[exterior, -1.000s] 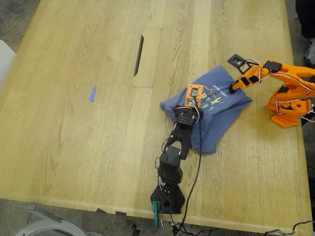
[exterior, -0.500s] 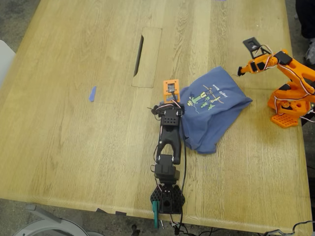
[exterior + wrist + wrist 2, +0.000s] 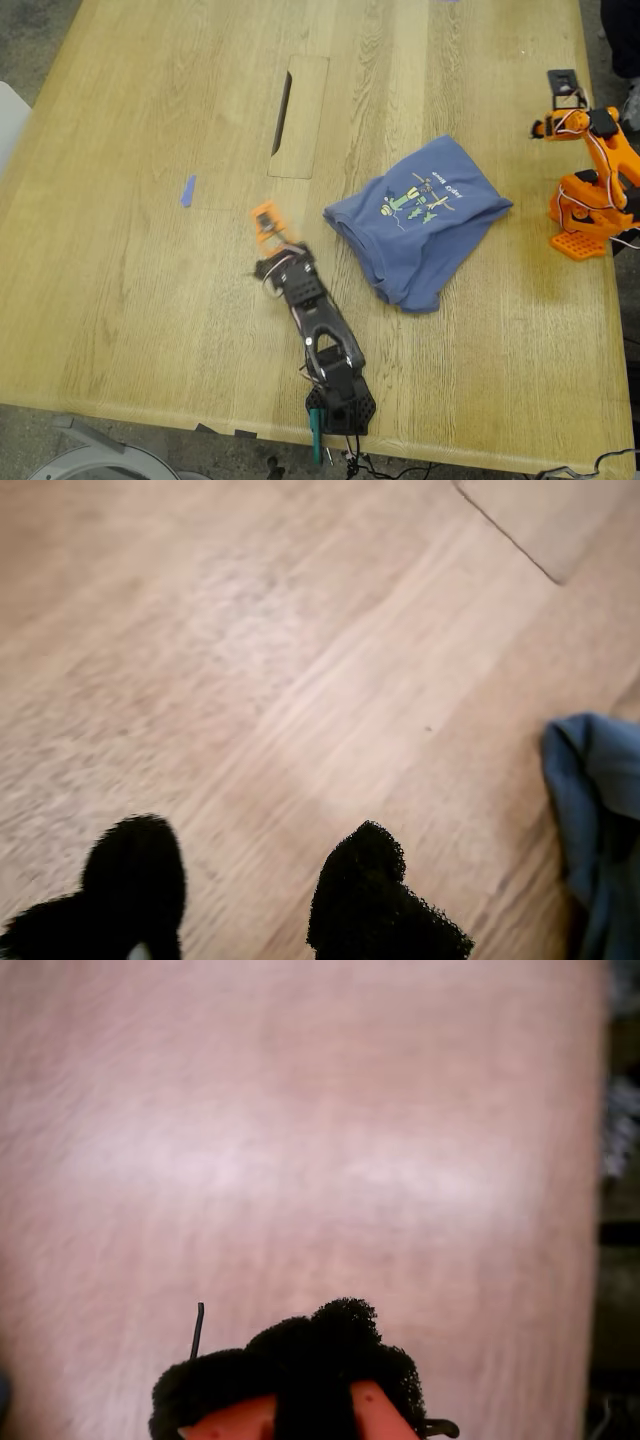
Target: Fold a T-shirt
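On the bench (image 3: 150, 120), my first gripper (image 3: 245, 880) hovers over bare wood to the exterior view's left of the T-shirt (image 3: 420, 220), its fingers (image 3: 365, 890) spread wide and holding nothing. The T-shirt lies crumpled, print up, to the right of the bench's cable slot (image 3: 283, 112). My second gripper (image 3: 320, 1360) is raised well right of the T-shirt, its fingers pressed together, empty.
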### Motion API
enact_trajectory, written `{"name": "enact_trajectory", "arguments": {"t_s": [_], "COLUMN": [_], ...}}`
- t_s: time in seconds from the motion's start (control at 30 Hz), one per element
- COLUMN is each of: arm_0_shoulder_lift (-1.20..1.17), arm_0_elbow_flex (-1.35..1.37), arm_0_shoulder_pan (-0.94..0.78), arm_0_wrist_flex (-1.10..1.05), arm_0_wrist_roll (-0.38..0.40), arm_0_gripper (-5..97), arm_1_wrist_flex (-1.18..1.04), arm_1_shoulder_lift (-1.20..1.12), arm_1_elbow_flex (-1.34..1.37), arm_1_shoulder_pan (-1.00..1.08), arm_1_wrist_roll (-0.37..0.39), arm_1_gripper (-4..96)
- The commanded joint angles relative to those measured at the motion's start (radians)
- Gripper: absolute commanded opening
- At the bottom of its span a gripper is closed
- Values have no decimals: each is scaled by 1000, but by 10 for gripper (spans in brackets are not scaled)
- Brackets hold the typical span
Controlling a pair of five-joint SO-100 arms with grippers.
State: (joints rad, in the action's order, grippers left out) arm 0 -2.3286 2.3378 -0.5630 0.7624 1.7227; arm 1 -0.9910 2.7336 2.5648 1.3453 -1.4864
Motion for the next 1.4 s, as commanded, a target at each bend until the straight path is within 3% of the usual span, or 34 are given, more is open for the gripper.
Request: {"name": "enact_trajectory", "arguments": {"t_s": [0.0,0.13,0.47,0.6,0.67,0.8,1.37], "arm_0_shoulder_lift": [-107,-190,-531,-788,-931,-1289,-1279], "arm_0_elbow_flex": [8,83,390,551,617,730,729], "arm_0_shoulder_pan": [-170,-379,-784,-920,-966,-983,-992], "arm_0_wrist_flex": [5,6,44,103,169,448,632], "arm_0_wrist_roll": [17,28,-6,-64,-64,-54,-8], "arm_0_gripper": [133,0,0,-1,-1,-1,-1], "arm_1_wrist_flex": [9,8,-67,-202,-247,-270,-276], "arm_1_shoulder_lift": [26,66,407,672,672,672,672], "arm_1_elbow_flex": [8,77,400,545,551,557,658], "arm_1_shoulder_pan": [126,324,589,643,658,675,650], "arm_1_wrist_roll": [-8,-23,-67,-92,-81,-71,-67], "arm_1_gripper": [2,1,1,1,1,1,1]}}
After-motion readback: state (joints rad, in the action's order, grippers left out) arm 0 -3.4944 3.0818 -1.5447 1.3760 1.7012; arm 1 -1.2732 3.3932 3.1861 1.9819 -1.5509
